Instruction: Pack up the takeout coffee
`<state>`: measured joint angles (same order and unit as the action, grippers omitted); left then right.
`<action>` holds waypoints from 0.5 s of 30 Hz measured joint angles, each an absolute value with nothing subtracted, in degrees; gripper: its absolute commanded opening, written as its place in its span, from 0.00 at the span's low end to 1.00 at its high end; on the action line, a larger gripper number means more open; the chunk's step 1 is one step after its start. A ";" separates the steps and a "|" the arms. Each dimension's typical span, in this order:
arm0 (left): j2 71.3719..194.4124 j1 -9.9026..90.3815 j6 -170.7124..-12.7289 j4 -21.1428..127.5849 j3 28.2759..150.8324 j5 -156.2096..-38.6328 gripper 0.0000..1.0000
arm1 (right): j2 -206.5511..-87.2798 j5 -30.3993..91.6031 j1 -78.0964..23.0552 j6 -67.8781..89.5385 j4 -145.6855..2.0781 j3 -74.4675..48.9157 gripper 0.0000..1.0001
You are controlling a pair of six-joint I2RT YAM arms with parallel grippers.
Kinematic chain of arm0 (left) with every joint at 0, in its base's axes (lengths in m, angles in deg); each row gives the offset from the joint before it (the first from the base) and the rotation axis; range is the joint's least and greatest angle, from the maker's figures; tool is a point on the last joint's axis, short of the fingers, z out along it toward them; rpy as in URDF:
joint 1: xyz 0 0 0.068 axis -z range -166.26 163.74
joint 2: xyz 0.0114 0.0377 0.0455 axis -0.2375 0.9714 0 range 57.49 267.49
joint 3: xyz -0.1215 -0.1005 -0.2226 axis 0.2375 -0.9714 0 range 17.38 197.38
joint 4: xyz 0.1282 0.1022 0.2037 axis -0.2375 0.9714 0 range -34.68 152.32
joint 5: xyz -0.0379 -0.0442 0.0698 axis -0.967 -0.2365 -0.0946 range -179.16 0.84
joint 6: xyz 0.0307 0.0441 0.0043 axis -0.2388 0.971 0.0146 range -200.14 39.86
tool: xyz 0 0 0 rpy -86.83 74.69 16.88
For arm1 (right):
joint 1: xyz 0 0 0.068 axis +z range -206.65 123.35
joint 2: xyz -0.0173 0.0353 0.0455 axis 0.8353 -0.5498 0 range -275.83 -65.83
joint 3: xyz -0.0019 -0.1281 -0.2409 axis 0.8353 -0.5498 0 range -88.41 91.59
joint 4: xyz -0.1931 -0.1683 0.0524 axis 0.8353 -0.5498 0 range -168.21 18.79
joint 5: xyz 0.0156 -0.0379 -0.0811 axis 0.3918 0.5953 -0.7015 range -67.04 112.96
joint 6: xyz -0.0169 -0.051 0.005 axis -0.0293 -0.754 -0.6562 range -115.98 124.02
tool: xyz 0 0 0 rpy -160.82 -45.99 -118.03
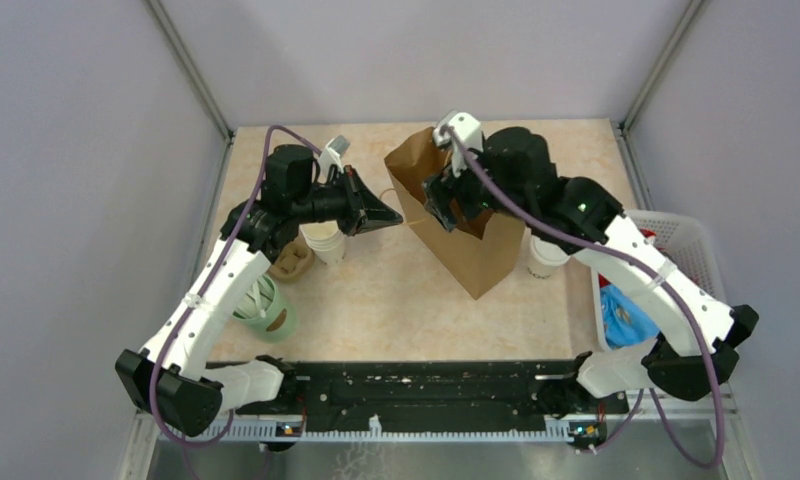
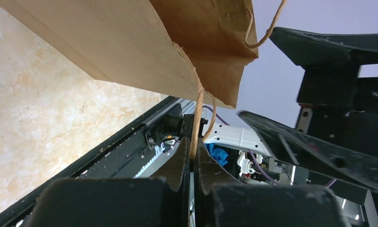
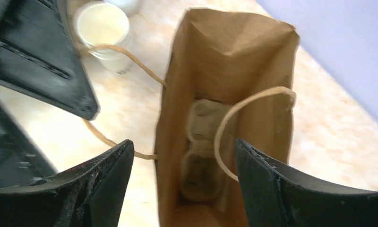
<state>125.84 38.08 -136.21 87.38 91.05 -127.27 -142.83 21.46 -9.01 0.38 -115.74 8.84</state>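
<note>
the left claw (image 2: 193, 158), arm stretched sideways, is clamped on the twine handle (image 2: 197, 116) of the tall brown paper bag (image 1: 481, 258); the right claw (image 3: 182, 153) hangs spread over its mouth.

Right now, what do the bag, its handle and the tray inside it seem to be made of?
The bag: brown kraft paper, matte, with sharp folds and creases. The handle: probably twisted paper cord, tan, its spiral strands showing in the left wrist view. The tray: likely moulded paper pulp, dull grey-brown, with soft rounded wells.
</note>
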 measured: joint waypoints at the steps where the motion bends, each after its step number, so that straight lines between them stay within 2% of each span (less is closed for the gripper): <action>1: 125.84 38.08 -136.21 87.38 91.03 -127.27 0.00 | -142.83 17.35 -7.00 -2.20 -115.17 7.68 0.70; 3: 125.84 38.08 -136.21 87.40 91.03 -127.25 0.00 | -143.07 9.44 -4.22 -6.97 -114.04 5.98 0.63; 6: 125.84 38.08 -136.21 87.40 91.01 -127.25 0.00 | -144.14 -1.33 -1.40 -12.28 -111.83 4.86 0.47; 8: 125.84 38.08 -136.21 87.42 90.99 -127.22 0.00 | -145.40 -6.49 -0.22 -14.40 -110.50 4.82 0.28; 9: 125.84 38.08 -136.19 87.47 90.97 -127.20 0.00 | -146.19 -8.72 0.13 -15.05 -109.84 4.84 0.10; 10: 125.84 38.08 -136.19 87.47 90.97 -127.16 0.00 | -146.80 -10.14 0.26 -15.58 -109.60 4.89 0.00; 13: 125.71 38.08 -136.13 87.73 90.75 -126.72 0.00 | -148.27 -9.75 -0.20 -14.66 -111.06 6.59 0.00; 15: 125.34 38.08 -135.95 88.21 90.18 -126.31 0.00 | -149.05 -3.21 -2.58 -11.14 -113.34 9.83 0.00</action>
